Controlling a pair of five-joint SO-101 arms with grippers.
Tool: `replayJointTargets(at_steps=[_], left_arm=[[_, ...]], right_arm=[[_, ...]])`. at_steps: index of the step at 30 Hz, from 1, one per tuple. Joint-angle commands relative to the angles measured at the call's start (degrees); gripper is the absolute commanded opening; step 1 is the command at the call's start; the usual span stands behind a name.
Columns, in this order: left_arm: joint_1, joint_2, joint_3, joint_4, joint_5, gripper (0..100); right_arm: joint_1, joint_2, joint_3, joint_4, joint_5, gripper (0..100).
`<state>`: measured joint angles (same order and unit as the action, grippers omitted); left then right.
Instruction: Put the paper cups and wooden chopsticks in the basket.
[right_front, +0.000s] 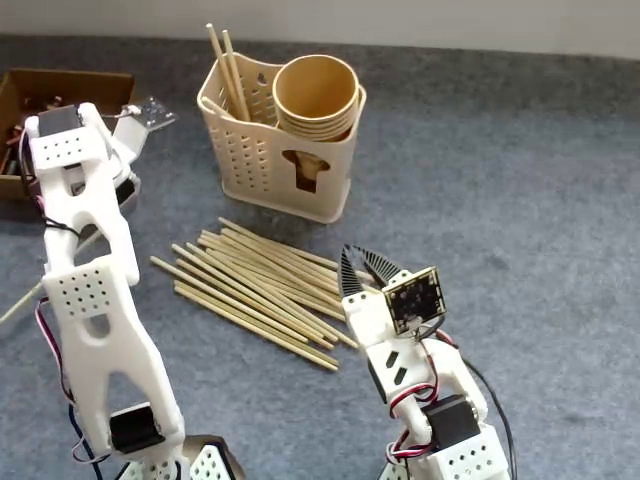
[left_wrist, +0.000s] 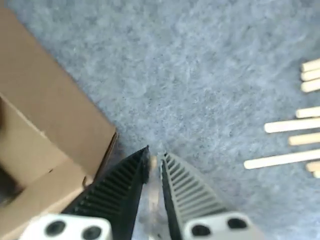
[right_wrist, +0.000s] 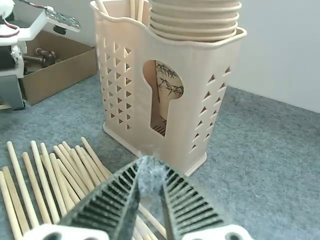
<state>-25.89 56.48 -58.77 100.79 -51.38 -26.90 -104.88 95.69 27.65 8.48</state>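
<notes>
The cream plastic basket (right_front: 262, 160) stands at the back middle, with stacked paper cups (right_front: 316, 95) and two upright chopsticks (right_front: 228, 70) in it. Loose wooden chopsticks (right_front: 255, 290) lie in a fan on the grey carpet in front of it. My right gripper (right_wrist: 147, 164) is shut and empty, at the pile's right end (right_front: 362, 272) and facing the basket (right_wrist: 170, 90). My left gripper (left_wrist: 154, 161) points down at the carpet beside the cardboard box (left_wrist: 45, 115). Its jaws are nearly together on a tan sliver that looks like a chopstick. One chopstick (right_front: 25, 300) slants out from under that arm.
The open cardboard box (right_front: 25, 95) with small parts stands at the far left. The left arm (right_front: 85, 270) stretches from the front edge towards that box. Bare carpet lies to the right of the basket and the right arm.
</notes>
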Motion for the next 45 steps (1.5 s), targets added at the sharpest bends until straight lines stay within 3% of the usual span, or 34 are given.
replayJointTargets(at_steps=[1, 13, 25, 33, 45], left_arm=[[-2.07, -6.37, -0.75, 0.53, 2.11, 1], [0.57, -28.79, 15.16, 0.35, 3.43, 1], [1.89, -43.30, 14.90, 0.26, 18.64, 1], [7.60, -52.70, 14.90, -0.18, 29.27, 1], [11.12, -60.62, 14.90, -13.80, 45.89, 1]], right_arm=[[0.31, 0.40, 8.84, 0.31, 0.09, 0.9], [0.31, 0.40, 8.84, 0.31, 0.09, 0.9], [0.31, 0.40, 8.84, 0.31, 0.09, 0.9], [0.31, 0.40, 8.84, 0.31, 0.09, 0.9], [0.40, 0.40, 8.84, 0.31, 0.09, 0.9]])
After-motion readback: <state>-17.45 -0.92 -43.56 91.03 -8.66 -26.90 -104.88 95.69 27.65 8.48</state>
